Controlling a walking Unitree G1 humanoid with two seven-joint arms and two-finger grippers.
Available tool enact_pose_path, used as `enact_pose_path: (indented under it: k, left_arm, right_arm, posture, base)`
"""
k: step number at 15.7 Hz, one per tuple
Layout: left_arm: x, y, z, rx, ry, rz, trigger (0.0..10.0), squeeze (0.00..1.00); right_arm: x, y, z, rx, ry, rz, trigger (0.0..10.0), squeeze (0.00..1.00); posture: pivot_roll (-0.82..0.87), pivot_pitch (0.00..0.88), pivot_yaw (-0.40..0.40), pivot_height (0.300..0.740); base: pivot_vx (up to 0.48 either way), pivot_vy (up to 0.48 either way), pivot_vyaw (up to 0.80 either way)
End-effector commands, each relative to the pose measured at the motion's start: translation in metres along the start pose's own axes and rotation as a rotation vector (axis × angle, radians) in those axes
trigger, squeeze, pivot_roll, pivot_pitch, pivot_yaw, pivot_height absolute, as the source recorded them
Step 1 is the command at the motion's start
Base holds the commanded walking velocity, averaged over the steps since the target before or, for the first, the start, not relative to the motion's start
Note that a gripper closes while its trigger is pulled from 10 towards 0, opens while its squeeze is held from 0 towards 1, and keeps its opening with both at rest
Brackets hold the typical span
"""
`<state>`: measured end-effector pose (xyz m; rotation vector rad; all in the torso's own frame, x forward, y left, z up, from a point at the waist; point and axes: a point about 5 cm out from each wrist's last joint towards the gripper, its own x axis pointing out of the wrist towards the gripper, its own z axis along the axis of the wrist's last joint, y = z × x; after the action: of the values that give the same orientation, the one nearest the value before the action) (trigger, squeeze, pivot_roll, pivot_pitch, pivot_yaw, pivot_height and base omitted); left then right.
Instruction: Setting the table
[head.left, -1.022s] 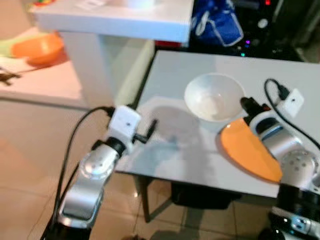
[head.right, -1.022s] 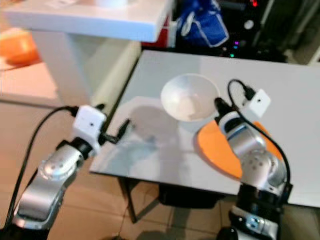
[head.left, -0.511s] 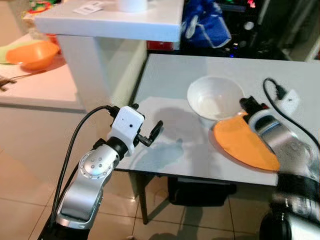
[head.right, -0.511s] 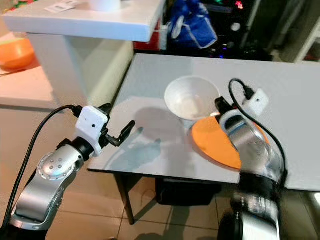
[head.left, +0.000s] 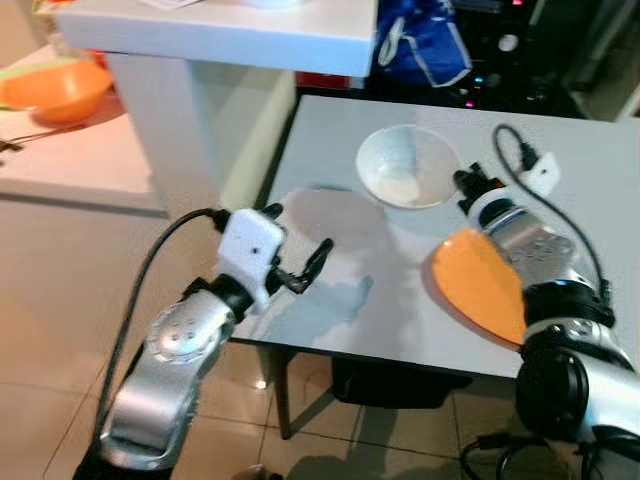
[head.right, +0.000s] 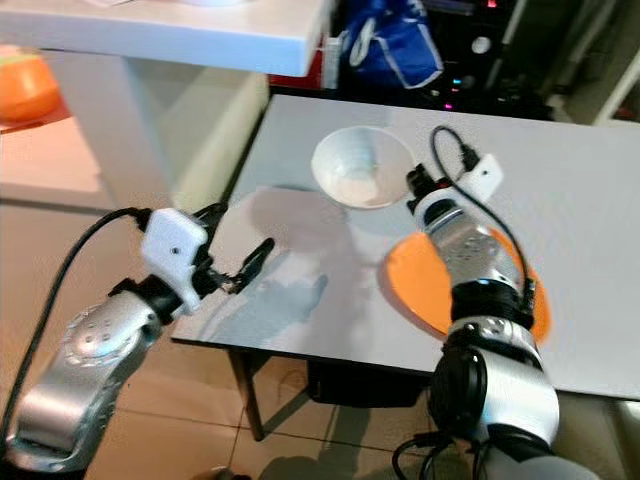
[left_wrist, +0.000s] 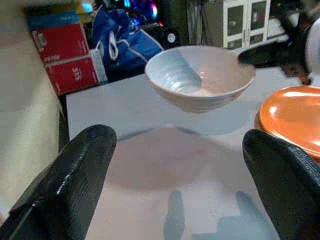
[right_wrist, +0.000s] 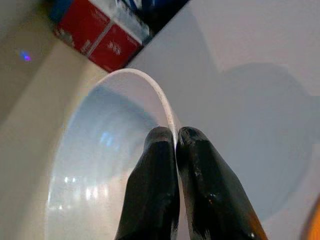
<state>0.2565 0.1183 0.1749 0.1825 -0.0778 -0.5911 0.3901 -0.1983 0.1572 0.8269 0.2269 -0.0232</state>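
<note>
Right gripper (right_wrist: 175, 137) pinches the rim of the white bowl (head.left: 404, 166), one black finger inside the wall, one outside, pressed tight on it. Bowl still rests on the grey table (head.left: 330, 215). Orange plate (head.left: 480, 287) lies flat on the table just beside the bowl, partly under the right forearm. Left gripper (head.left: 305, 268) hovers over the table's near left edge, fingers spread wide, holding nothing. Blue bag (head.left: 425, 42) beyond the table. Orange bowl (head.left: 55, 88) on a low surface, far left.
</note>
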Motion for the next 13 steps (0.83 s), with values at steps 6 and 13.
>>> enact_pose_path:
  k: [6,13]
  left_arm:
    - [-0.003,-0.022,0.009,-0.052,-0.013,-0.203,10.0,0.0]
    - [-0.004,-0.025,0.009,-0.064,0.014,-0.241,10.0,0.0]
  right_arm:
    - [0.005,-0.007,-0.002,-0.047,0.0,-0.044,10.0,0.0]
    - [0.001,-0.028,0.0,-0.048,-0.014,-0.14,10.0,0.0]
  posture:
    - [0.02,0.0,-0.002,0.74]
    - [0.02,0.003,0.012,0.74]
  base:
    - [0.0,0.0,0.0]
    - [0.0,0.0,0.0]
